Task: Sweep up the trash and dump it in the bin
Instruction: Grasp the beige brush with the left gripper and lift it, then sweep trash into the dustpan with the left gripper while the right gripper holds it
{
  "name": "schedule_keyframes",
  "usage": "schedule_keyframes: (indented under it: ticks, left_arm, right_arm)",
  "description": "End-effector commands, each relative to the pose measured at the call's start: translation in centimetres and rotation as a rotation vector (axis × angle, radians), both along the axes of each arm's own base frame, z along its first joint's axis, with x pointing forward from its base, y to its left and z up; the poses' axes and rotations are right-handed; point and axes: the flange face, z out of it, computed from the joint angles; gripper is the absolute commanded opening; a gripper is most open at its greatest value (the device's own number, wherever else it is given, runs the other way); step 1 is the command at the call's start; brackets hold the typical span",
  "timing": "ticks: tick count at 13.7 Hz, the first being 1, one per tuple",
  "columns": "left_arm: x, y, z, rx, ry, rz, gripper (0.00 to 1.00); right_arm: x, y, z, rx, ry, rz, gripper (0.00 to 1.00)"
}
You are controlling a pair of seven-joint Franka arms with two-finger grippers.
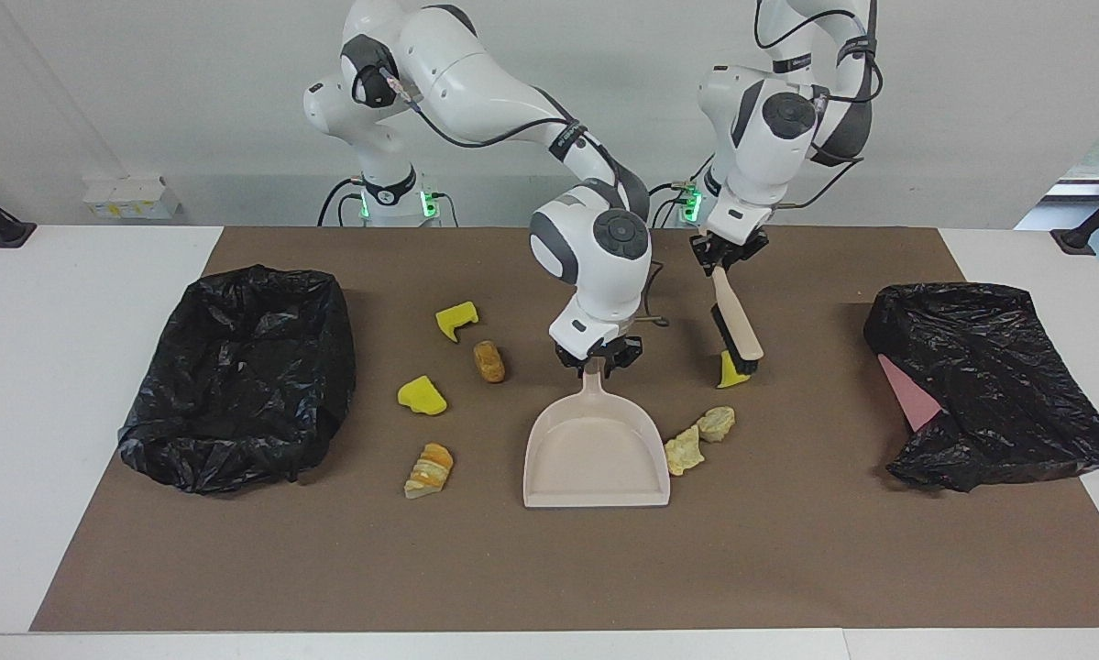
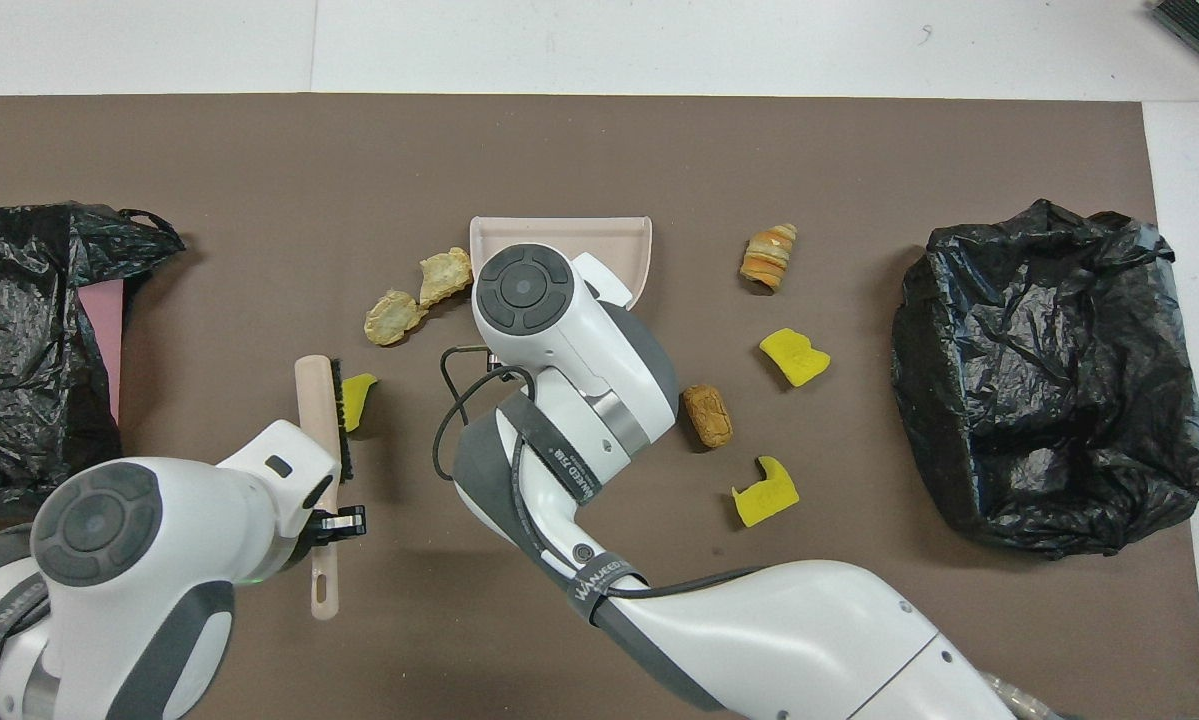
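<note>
Brown mat [image 1: 787, 550] lies bare along its front edge; right gripper [image 1: 595, 359] jaws are closing around dustpan [image 1: 597, 449] handle, left gripper [image 1: 723, 257] jaws grip brush [image 1: 737, 325] mid-bench.

Both arms: glossy white rounded shells, dark grey joint caps and bands, black external cables, green lights at the bases, black end effectors.

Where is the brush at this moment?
The left gripper holds the brush by its handle; its bristles hang above a yellow foam wedge, toward the left arm's end, beside the dustpan.
</note>
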Motion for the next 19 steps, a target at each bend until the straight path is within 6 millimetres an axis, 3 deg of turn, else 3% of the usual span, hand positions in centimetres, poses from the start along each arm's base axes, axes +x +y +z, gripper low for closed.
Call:
schedule_keyframes:
  ticks: [1,4,7,10,13,15,19]
  left_arm:
    - [3.0,3.1,0.1,0.004,-0.029,-0.014,0.00]
    - [4.9,5.3,-1.2,0.002,-0.043,-0.013,0.00]
    - [6.2,6.1,-3.8,0.005,-0.045,-0.001,0.00]
    - [6.3,5.9,-4.0,-0.003,-0.047,0.049,0.00]
    - [5.8,4.2,-4.1,0.009,-0.038,0.257,0.00]
    - [5.4,1.5,-4.4,-0.030,-0.021,0.346,0.00]
    - [7.4,0.9,-4.8,-0.062,-0.019,0.368,0.00]
  right_arm:
    - [-0.1,-0.6,1.4,-0.001,-0.026,-0.018,0.21]
    - [0.2,-1.2,2.4,0.007,-0.037,-0.016,0.00]
    - [0.3,-1.8,3.7,0.014,-0.047,-0.015,0.00]
    - [0.8,-3.6,4.7,0.010,-0.049,0.136,0.00]
    - [1.9,-5.4,5.0,-0.008,-0.055,0.357,0.00]
    - [3.1,-7.4,5.4,-0.050,-0.068,0.533,0.00]
    - [5.1,-10.9,5.2,-0.099,-0.047,0.846,0.00]
